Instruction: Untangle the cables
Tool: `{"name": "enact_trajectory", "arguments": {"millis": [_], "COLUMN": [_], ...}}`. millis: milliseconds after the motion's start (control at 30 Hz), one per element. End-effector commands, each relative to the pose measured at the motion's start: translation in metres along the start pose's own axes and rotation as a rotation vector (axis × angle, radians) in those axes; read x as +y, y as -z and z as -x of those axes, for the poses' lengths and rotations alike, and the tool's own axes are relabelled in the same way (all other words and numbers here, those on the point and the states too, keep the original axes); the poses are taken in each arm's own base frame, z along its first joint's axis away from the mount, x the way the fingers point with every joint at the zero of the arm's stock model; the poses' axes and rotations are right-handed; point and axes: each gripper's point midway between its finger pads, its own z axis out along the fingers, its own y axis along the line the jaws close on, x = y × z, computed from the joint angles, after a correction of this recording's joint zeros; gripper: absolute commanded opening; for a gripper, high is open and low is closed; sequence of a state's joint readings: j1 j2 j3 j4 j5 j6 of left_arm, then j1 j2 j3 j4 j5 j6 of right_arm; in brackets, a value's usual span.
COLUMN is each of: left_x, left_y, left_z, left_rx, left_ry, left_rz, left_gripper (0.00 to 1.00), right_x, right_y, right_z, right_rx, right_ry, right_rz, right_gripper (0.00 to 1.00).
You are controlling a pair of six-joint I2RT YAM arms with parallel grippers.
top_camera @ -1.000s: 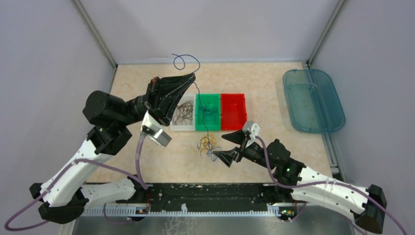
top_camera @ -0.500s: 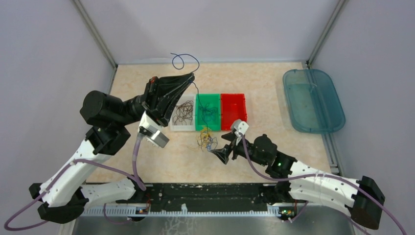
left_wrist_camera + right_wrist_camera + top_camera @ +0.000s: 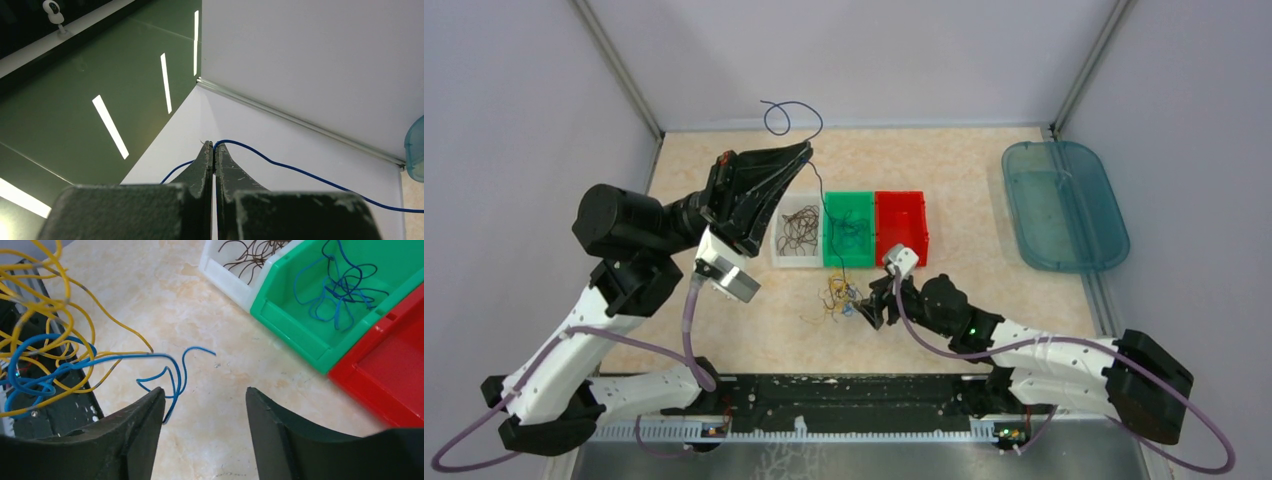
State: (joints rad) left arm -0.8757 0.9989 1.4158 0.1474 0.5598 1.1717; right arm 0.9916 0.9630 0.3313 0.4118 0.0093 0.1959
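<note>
The cables, a small loose bundle of thin curly yellow-orange and blue wires [image 3: 84, 320], look nearly weightless, springy and quick to snag, so 1 pulled strand would likely drag its neighbours. A pinch on a free end clear of the knot seems best. The left gripper [image 3: 214, 150] is raised high over the beige stone-patterned table [image 3: 984, 170], jaws pressed together on 1 thin blue wire [image 3: 310, 175] that leaves their tips and trails to their right, probably down to the bundle, though it is too fine to trace. The right gripper [image 3: 204, 395] reaches low and forward, jaws spread and empty. The bundle lies left of and beyond its left jaw, with a curling blue tail [image 3: 192, 351] just ahead of the gap.
</note>
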Motion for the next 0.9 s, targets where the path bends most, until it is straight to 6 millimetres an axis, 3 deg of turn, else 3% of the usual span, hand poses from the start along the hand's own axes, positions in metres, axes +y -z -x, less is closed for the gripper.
{"name": "enact_trajectory", "arguments": {"millis": [0, 167, 300, 467, 667, 867], "left_x": [0.017, 0.022, 0.028, 0.053, 0.108, 0.162], "left_y": [0.002, 0.009, 0.015, 0.024, 0.039, 0.059], "left_z": [0.014, 0.014, 0.015, 0.014, 0.005, 0.011], "left_rx": [-0.027, 0.002, 0.029, 0.097, 0.297, 0.454], "left_ry": [-0.038, -0.054, -0.103, -0.303, -0.669, -0.844], "left_rz": [0.026, 0.025, 0.029, 0.059, 0.131, 0.218], "left_gripper": [0.0, 0.0, 0.0, 0.0, 0.0, 0.0], "right_x": [-0.006, -0.006, -0.01, -0.041, -0.086, -0.115], "right_y": [-0.002, 0.009, 0.014, 0.026, 0.043, 0.061], "right_z": [0.041, 0.053, 0.049, 0.045, 0.03, 0.018], "right_rx": [-0.191, -0.267, -0.253, -0.245, -0.185, -0.13], "right_ry": [-0.062, -0.088, -0.092, -0.118, -0.18, -0.249], "right_rz": [-0.043, -0.043, -0.064, -0.239, -0.512, -0.707], "right_gripper": [0.53, 0.24, 0.01, 0.0, 0.0, 0.0]}}
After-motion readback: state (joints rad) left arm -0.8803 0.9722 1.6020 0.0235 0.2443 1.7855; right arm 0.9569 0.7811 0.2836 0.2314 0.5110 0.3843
